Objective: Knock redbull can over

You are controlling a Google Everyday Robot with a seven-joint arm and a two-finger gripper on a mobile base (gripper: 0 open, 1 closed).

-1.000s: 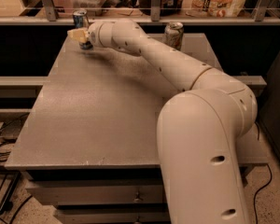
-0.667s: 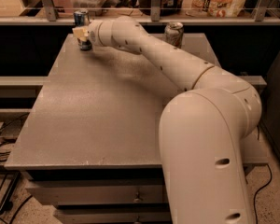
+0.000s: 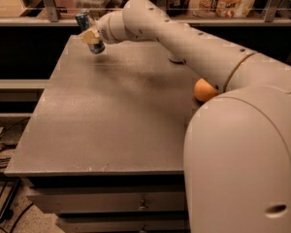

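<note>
Camera view: gripper [image 3: 90, 36] against redbull can [image 3: 83, 19] at far corner of table [image 3: 111, 130]; can leans, pinched in the gripper.

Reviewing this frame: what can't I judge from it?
- Camera view: the gripper sits against the tilted redbull can at the table's far left, covering its middle; whether its base touches the table is unclear.
- The arm hides part of an orange object.
- The arm also hides the table's far right corner.
</note>
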